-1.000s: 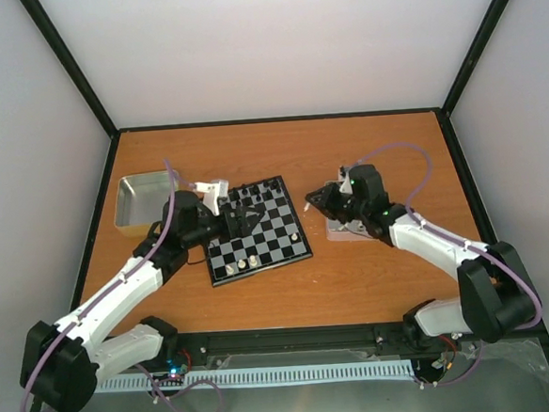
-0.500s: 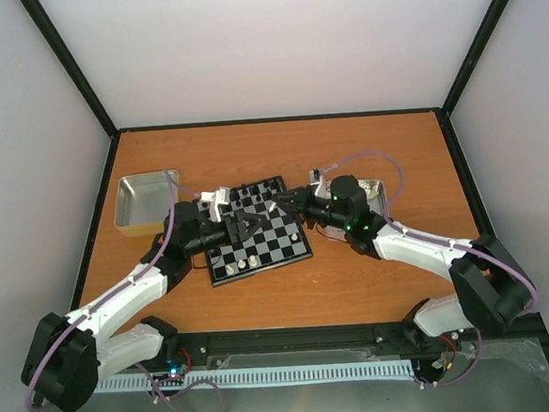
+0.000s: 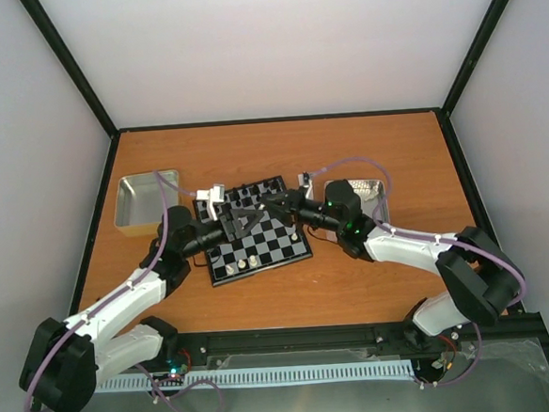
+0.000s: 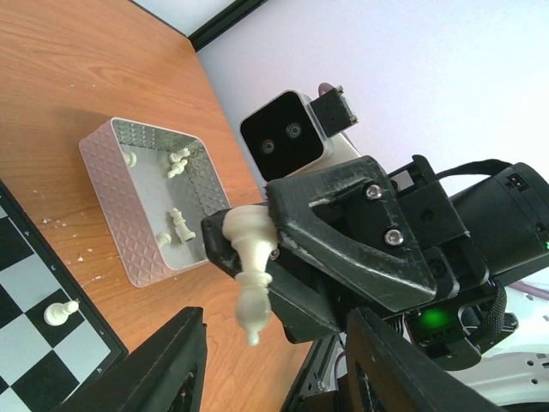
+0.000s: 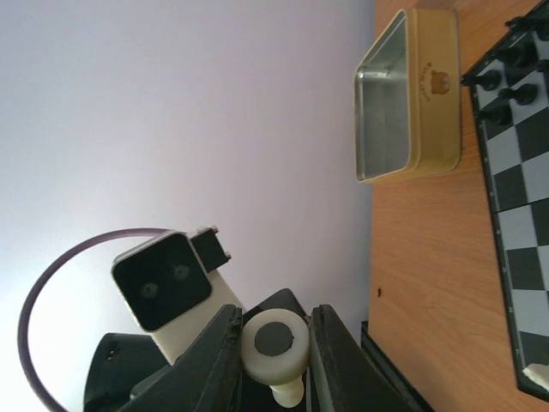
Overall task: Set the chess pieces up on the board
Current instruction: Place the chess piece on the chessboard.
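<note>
Handover: right jaws clamp a tiny cream-white chess piece (image 4: 249, 279), pointing lengthwise between the half-open, empty left jaws.

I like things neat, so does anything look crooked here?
Yes. The board sits twisted, its edges not lined up with the table. Little white specks lie on the table beside the tray.
</note>
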